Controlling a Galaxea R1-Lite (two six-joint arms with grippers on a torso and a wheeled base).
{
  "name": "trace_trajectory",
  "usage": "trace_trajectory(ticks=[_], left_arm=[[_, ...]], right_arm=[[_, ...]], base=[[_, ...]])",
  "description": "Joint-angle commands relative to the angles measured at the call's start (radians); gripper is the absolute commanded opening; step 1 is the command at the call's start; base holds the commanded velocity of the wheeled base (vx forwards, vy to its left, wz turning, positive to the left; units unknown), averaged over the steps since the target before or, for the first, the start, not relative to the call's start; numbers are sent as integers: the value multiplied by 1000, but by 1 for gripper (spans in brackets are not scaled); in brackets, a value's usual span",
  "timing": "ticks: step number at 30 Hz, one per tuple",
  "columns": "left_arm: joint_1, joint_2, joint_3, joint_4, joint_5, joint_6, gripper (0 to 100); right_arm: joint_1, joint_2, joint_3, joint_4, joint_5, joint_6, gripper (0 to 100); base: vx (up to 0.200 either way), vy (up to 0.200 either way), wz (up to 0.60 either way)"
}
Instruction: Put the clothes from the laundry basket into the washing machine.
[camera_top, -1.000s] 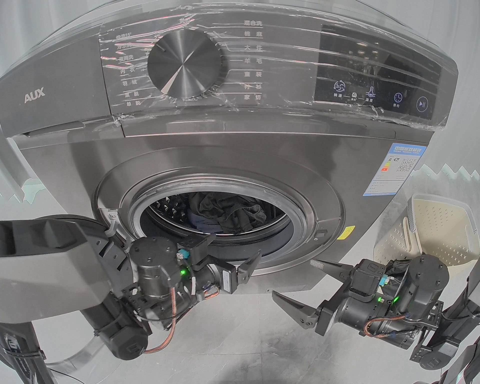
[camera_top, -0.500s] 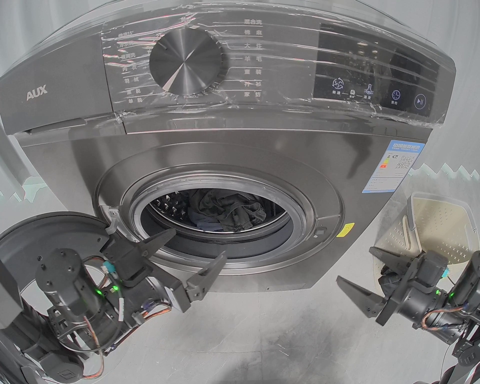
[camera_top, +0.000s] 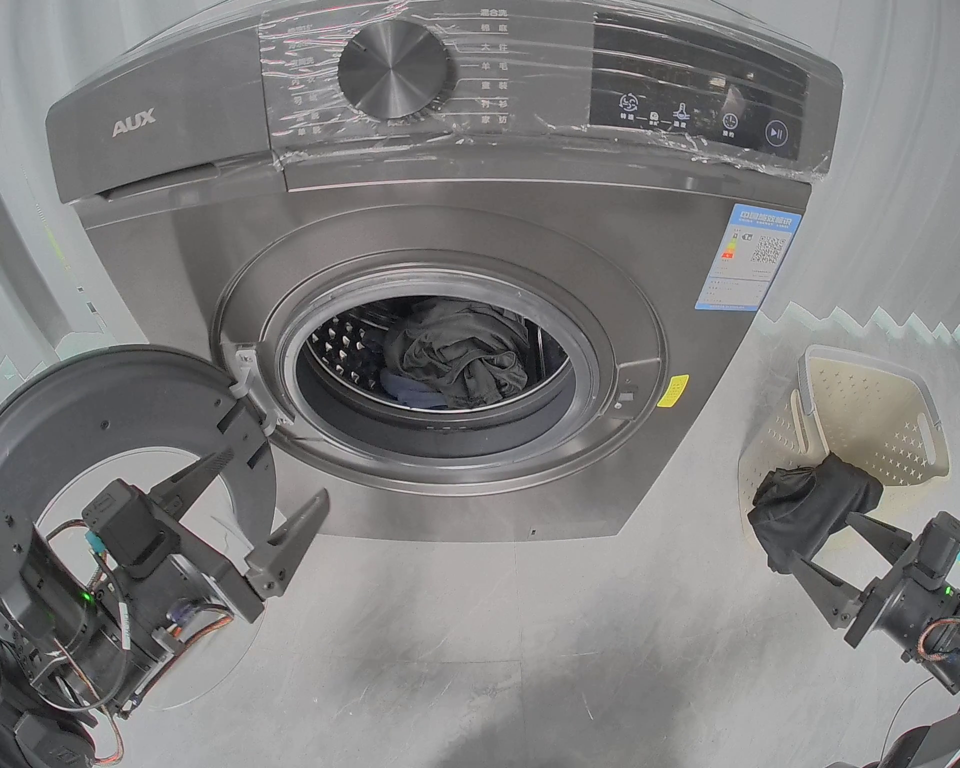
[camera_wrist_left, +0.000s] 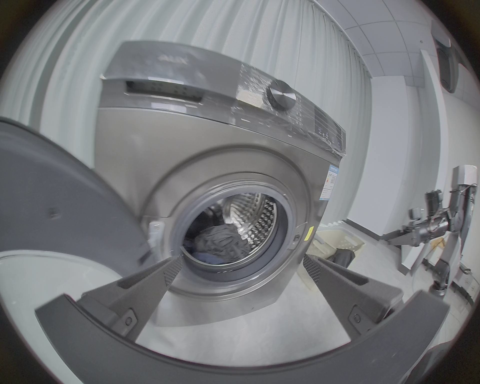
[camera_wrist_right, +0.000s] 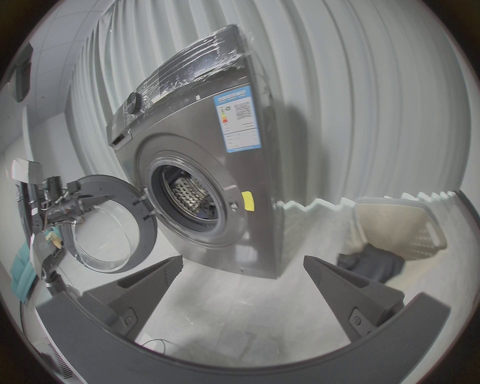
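Note:
The grey washing machine (camera_top: 450, 200) stands with its round door (camera_top: 110, 400) swung open to the left. Dark clothes (camera_top: 455, 350) lie in the drum, also seen in the left wrist view as clothes (camera_wrist_left: 220, 242). The cream laundry basket (camera_top: 880, 420) stands upright on the floor at the right, a dark garment (camera_top: 810, 505) hanging out of its mouth. My right gripper (camera_top: 823, 541) is open, low beside that garment and apart from it; garment (camera_wrist_right: 372, 262), basket (camera_wrist_right: 400, 225). My left gripper (camera_top: 272, 476) is open and empty, low in front of the door.
Grey floor (camera_top: 520, 620) stretches between the machine and the grippers. A pleated curtain (camera_wrist_right: 350, 100) hangs behind the machine. The open door juts out at the left near my left arm.
The head view has pulled back from the machine, so everything looks smaller. Both arms have swung outward and higher: the left toward the door, the right toward the basket. Both stay open.

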Motion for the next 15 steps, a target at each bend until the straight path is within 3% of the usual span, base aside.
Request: trace_trajectory(ticks=[1,7,8,15], left_arm=[[131,-123,67,13,-42,13,100],[169,-229,67,106,-73,10,100],[169,-278,67,166,-73,4,100],[171,-536,66,490,-64,-13,100]], right_arm=[[-82,-302,17,183,-48,-1,100],[-174,-425,17,280,-46,-7,100],[-189,-461,17,311,-46,-6,100],[-231,-629,17,478,-40,-24,100]], base=[[-200,0,0],[-200,0,0],[-200,0,0],[0,0,0]])
